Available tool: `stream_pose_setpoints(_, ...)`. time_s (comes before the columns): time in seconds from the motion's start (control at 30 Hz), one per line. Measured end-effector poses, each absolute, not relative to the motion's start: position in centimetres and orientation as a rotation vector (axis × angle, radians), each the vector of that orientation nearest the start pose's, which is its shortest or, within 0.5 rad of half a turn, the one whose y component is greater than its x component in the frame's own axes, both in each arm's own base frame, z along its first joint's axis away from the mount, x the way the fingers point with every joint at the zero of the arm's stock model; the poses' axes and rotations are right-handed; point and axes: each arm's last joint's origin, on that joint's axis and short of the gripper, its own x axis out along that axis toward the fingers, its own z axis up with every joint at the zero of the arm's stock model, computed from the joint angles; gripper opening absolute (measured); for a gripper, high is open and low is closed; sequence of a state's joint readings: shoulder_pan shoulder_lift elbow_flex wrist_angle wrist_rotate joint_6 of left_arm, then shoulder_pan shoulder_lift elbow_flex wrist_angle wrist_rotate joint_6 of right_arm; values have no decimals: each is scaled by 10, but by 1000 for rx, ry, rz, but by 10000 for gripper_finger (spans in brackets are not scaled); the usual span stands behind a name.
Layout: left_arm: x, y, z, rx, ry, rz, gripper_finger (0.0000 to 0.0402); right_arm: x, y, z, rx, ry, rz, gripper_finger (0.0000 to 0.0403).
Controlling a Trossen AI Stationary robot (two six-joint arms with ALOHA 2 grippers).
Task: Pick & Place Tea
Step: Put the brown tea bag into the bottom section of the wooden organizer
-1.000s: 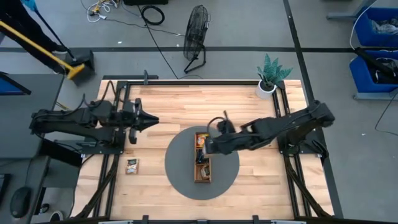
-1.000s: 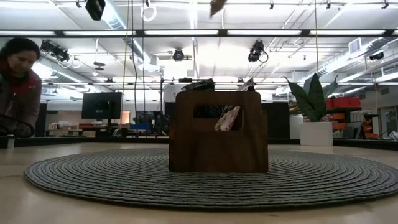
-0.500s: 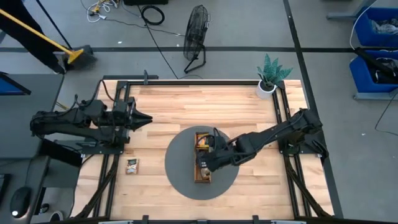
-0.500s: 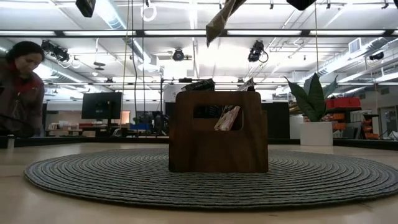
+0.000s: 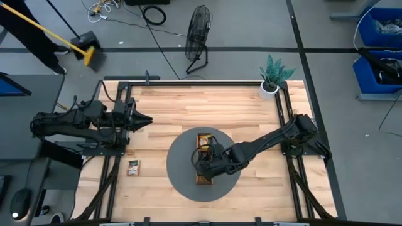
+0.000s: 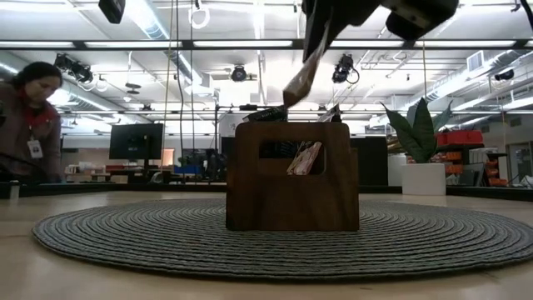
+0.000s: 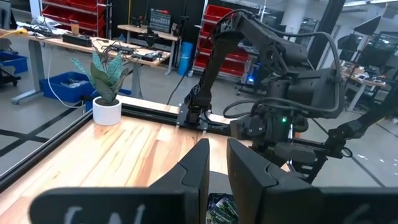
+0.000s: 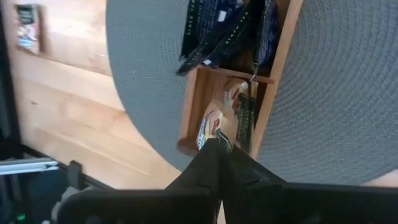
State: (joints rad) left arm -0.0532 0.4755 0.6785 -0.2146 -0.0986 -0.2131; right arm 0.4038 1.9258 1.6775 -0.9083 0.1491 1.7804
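Observation:
A long wooden tray (image 5: 199, 179) lies on a round grey mat (image 5: 179, 164) and holds several tea sachets, dark ones (image 8: 214, 31) and orange and pale ones (image 8: 214, 121). My right gripper (image 6: 319, 35) hangs over the tray's near part, shut on one tea sachet (image 6: 301, 73). One more sachet (image 5: 133, 166) lies flat on the wood, left of the mat. My left gripper (image 5: 149, 119) is level at the table's left side, far from the tray. Its fingers (image 7: 198, 168) stand a narrow gap apart with nothing between them. My right gripper pinches the sachet's upper end (image 6: 313, 46) between its two fingers, coming steeply from above. The sachet hangs tilted below the fingers. Its lower corner (image 6: 289, 97) is clear of the tray, just above the sachets that stick up from it.
A potted plant (image 5: 271, 80) stands at the table's far right corner. A person (image 6: 29, 117) is beyond the table's left side, and a broom (image 5: 85, 50) is on the floor there. Bare wood lies on all sides of the mat.
My right gripper has come down and gone toward the table's near edge along the tray, carrying the sachet, which now hangs close above the tray. My left gripper has drawn back a little toward the table's left edge.

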Motion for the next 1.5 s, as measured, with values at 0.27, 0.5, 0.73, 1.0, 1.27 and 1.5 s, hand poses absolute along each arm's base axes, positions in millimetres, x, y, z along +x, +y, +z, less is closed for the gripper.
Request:
stream_pose_setpoints(0.27, 110, -3, 330, -212, 16, 47, 60, 377, 152, 250, 1243, 986, -795, 0)
stream_pose_setpoints(0.5, 110, -3, 330, -215, 17, 47, 60, 377, 149, 249, 1210, 983, -806, 0)
stream_pose_setpoints(0.73, 110, -3, 330, -215, 19, 47, 60, 381, 148, 244, 1192, 996, -796, 0)
stream_pose_setpoints(1.0, 110, -3, 329, -220, 32, 49, 60, 383, 149, 238, 1201, 1038, -789, 11)
stream_pose_setpoints(1.27, 110, -3, 329, -220, 34, 50, 60, 384, 148, 236, 1207, 1031, -799, 21)
stream_pose_setpoints(1.5, 110, -3, 329, -221, 34, 50, 60, 384, 147, 236, 1197, 1006, -808, 43)
